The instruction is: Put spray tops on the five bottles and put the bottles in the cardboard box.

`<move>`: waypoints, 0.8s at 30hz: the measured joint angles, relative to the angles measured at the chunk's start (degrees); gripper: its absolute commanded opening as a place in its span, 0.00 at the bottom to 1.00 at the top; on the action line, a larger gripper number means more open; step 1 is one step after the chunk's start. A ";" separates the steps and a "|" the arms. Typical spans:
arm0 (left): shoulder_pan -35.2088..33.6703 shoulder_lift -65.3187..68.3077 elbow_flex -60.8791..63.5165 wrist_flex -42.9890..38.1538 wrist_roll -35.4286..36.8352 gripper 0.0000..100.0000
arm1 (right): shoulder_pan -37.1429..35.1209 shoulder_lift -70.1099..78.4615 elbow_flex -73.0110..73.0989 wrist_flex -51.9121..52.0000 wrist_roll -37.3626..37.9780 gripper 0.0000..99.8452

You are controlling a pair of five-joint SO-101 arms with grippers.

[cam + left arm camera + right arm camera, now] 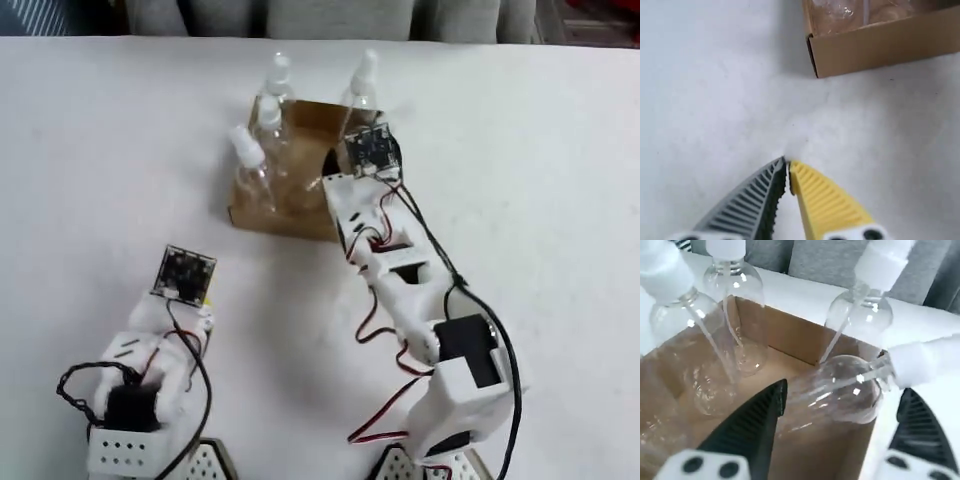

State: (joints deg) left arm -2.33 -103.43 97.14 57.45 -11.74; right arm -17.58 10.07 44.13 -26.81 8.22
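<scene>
Bottle at right gripper: clear plastic, glossy, bright glints.
Its spray top: white plastic, smooth, dull sheen.
Right gripper: black plastic, matt.
Cardboard box beyond left jaw tips: brown paperboard, matt, raw cut edges.
Table under left jaws: white, matt, faint specks.
Left gripper: one jaw grey plastic, other yellow, both ribbed, matt.

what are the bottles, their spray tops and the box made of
The bottles look like clear, glossy plastic: the box shows through them and they carry bright highlights, though glass can't be ruled out by look alone. The spray tops seem to be opaque white plastic with a smooth, duller surface. The box is plain brown cardboard, matte, with folded walls.
</scene>
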 measured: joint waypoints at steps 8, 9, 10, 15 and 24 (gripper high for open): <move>0.00 0.00 0.00 0.00 0.00 0.02 | 0.09 0.00 0.00 0.00 0.79 0.29; 0.00 0.00 0.00 0.00 0.00 0.02 | 0.00 0.00 0.00 0.00 0.79 0.29; 0.00 0.00 0.00 0.00 0.00 0.02 | 0.00 0.00 0.00 0.00 0.79 0.29; 0.00 0.00 0.00 0.00 0.00 0.02 | 0.00 0.00 0.00 0.00 0.79 0.29; 0.00 0.00 0.00 0.00 0.00 0.02 | 0.00 -5.71 1.49 5.27 0.62 0.29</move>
State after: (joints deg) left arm -2.33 -103.43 97.14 57.45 -11.74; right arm -17.58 4.35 45.63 -21.54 8.84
